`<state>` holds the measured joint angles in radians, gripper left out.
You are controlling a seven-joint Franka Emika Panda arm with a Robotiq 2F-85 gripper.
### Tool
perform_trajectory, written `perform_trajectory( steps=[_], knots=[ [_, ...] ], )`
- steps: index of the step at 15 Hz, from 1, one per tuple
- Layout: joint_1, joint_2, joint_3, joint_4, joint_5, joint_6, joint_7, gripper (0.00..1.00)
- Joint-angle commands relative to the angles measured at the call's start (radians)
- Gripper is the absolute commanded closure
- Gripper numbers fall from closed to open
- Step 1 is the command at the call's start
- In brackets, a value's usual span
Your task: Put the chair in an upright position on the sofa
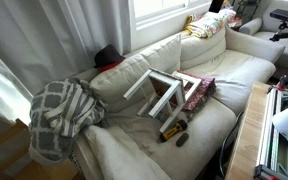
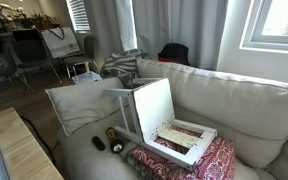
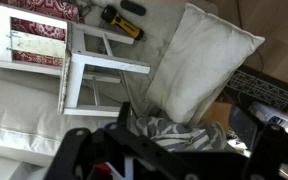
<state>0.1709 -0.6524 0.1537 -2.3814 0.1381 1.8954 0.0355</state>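
The small white chair (image 1: 164, 92) lies tipped over on the cream sofa (image 1: 234, 70). Its slatted backrest rests flat on a red patterned cushion (image 2: 219, 160), its seat (image 2: 154, 105) stands on edge, and its legs point sideways. In the wrist view the chair (image 3: 92, 65) is at upper left on the sofa (image 3: 14, 110). My gripper (image 3: 184, 135) shows only in the wrist view as dark blurred fingers at the bottom. It is open, empty and well away from the chair, above a plaid blanket (image 3: 179, 135).
A large cream pillow (image 3: 204, 60) lies beside the chair legs. A yellow-and-black tool (image 1: 172, 128) and a small black object (image 1: 182, 140) lie on the seat front. The plaid blanket (image 1: 64, 112) is heaped on the sofa's end. A wooden table (image 2: 24, 150) stands before the sofa.
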Motion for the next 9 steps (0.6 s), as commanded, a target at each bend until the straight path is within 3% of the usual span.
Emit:
perform_trajectory(
  steps=[1,5,9],
  knots=[
    [0.0,0.001,0.0,0.002,0.0,-0.002,0.0,0.0],
    [-0.013,0.044,-0.017,0.014,0.022,-0.011,0.019,0.0],
    [-0.123,0.179,-0.092,-0.018,-0.017,0.043,0.05,0.0]
  ],
)
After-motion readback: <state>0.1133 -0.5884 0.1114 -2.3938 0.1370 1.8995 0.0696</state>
